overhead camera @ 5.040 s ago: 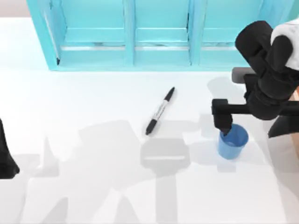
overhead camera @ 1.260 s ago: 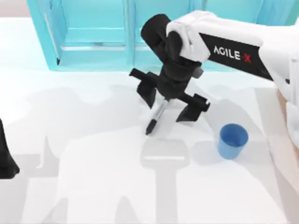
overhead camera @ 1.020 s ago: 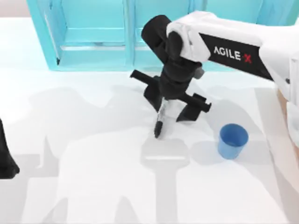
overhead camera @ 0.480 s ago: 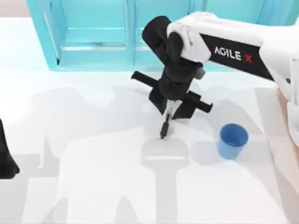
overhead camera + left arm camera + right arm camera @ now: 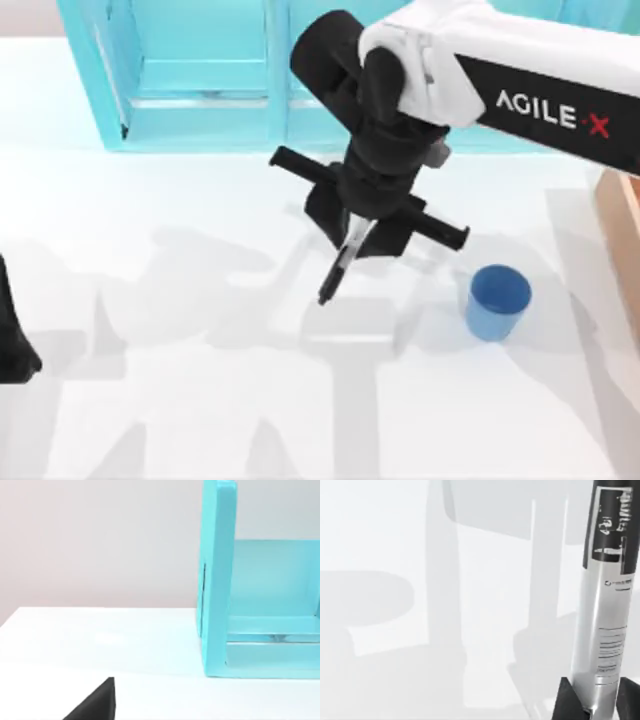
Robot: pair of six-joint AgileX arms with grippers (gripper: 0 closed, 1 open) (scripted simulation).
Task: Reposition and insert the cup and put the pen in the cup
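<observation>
- a white table (image 5: 180, 400) seen from above, with a large turquoise shelf unit (image 5: 200, 80) standing along its far edge.
- the right arm (image 5: 520, 80), white with a black lettered panel, reaches in from the far right toward the middle of the table.
- the right gripper (image 5: 352, 232) hangs over the table's middle, in front of the shelf unit, pointing down.
- its two black fingers (image 5: 322, 210) are closed onto the pen (image 5: 335, 272), gripping the barrel near its upper end.
- the pen is lifted clear of the table; it hangs tilted from the gripper, with its black lower end pointing down and to the near left.
- in the right wrist view the pen (image 5: 605, 605) shows close up: a grey-white barrel with printed lines and a black label, its base pinched between two dark fingertips (image 5: 567, 702), with the white table (image 5: 420, 605) and soft shadows beyond.
- the cup (image 5: 497, 302), small, blue and round, stands upright on the table with its mouth open to the top.
- the cup sits to the near right of the gripper, apart from it and from the pen.
- the left arm (image 5: 15, 335) is parked at the table's left edge, seen as a dark shape.
- whether the left gripper's fingers are open or closed cannot be told.
- the left wrist view shows the turquoise shelf unit's (image 5: 220, 580) end wall and an open compartment, the white table (image 5: 75, 640) and a pale wall behind.
</observation>
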